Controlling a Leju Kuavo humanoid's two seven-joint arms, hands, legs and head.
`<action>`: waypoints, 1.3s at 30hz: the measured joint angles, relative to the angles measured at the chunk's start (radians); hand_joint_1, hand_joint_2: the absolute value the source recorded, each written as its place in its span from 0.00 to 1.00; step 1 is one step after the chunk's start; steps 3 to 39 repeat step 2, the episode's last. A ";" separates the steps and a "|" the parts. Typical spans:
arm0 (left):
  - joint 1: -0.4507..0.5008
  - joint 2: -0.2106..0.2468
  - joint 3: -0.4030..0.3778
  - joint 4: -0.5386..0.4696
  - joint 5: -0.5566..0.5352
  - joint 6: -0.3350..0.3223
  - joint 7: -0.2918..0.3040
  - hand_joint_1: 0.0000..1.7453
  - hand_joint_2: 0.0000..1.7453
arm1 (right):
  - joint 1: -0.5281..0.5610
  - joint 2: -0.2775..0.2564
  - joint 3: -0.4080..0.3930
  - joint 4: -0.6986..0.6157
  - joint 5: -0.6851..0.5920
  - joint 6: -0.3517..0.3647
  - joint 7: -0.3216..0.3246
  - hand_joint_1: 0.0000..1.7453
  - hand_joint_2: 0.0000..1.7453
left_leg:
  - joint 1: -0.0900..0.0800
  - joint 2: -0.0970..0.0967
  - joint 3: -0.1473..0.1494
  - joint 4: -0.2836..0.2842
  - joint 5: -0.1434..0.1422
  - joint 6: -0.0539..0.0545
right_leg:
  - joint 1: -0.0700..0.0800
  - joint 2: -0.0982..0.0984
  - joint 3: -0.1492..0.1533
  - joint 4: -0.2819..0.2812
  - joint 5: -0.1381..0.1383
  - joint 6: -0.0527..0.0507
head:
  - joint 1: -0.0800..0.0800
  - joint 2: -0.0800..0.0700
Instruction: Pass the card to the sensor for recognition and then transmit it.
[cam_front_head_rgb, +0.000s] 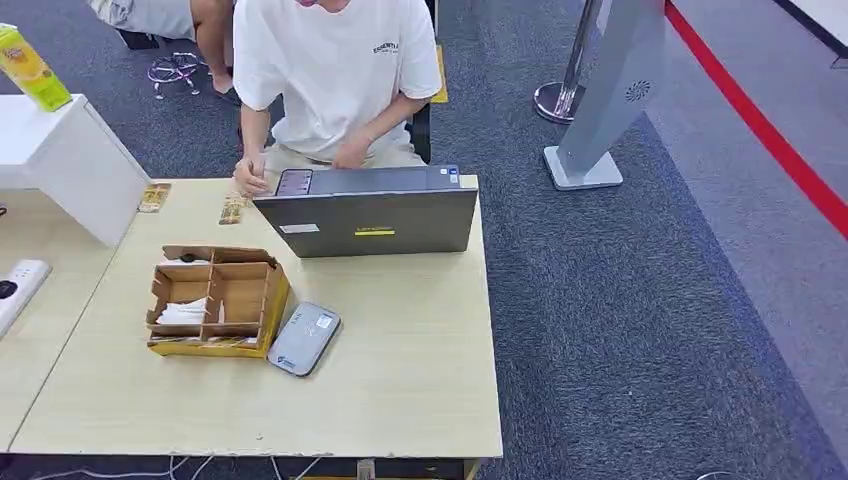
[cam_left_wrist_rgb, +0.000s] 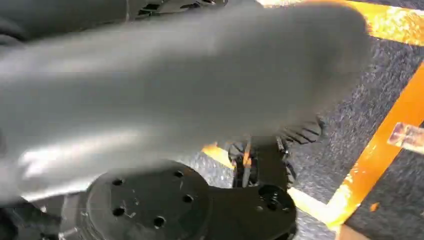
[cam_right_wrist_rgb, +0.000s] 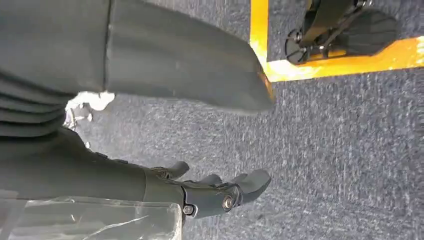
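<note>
A cardboard organizer (cam_front_head_rgb: 262, 300) with several compartments stands on the wooden table (cam_front_head_rgb: 400, 380). White cards (cam_front_head_rgb: 183, 312) lie in its near left compartment. Right beside the box lies the flat grey-blue sensor (cam_front_head_rgb: 304, 338). My right hand (cam_right_wrist_rgb: 200, 192) hangs over blue carpet, thumb and fingers apart, with nothing in it. My left hand (cam_left_wrist_rgb: 190, 90) shows as a blurred grey thumb above the floor; its fingers are hidden.
A person in a white shirt (cam_front_head_rgb: 335, 70) sits at the table's far side behind a grey laptop (cam_front_head_rgb: 370, 215). A white box (cam_front_head_rgb: 70, 165) and a power strip (cam_front_head_rgb: 15, 290) are at the left. A grey stand (cam_front_head_rgb: 600, 120) is on the carpet at the right.
</note>
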 joint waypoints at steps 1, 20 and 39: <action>0.004 0.004 -0.022 -0.003 -0.003 -0.007 -0.002 1.00 0.00 | 0.005 -0.003 0.020 -0.003 -0.026 0.005 -0.002 1.00 0.00 | 0.000 0.000 0.000 0.000 0.000 0.000 | 0.000 0.000 0.000 0.000 0.000 0.000 | 0.000 0.000; 0.009 0.008 -0.042 -0.007 -0.005 -0.013 -0.004 1.00 0.00 | 0.009 -0.008 0.038 -0.006 -0.049 0.010 -0.003 1.00 0.00 | 0.000 0.000 0.000 0.000 0.000 0.000 | 0.000 0.000 0.000 0.000 0.000 0.000 | 0.000 0.000; 0.009 0.008 -0.042 -0.007 -0.005 -0.013 -0.004 1.00 0.00 | 0.009 -0.008 0.038 -0.006 -0.049 0.010 -0.003 1.00 0.00 | 0.000 0.000 0.000 0.000 0.000 0.000 | 0.000 0.000 0.000 0.000 0.000 0.000 | 0.000 0.000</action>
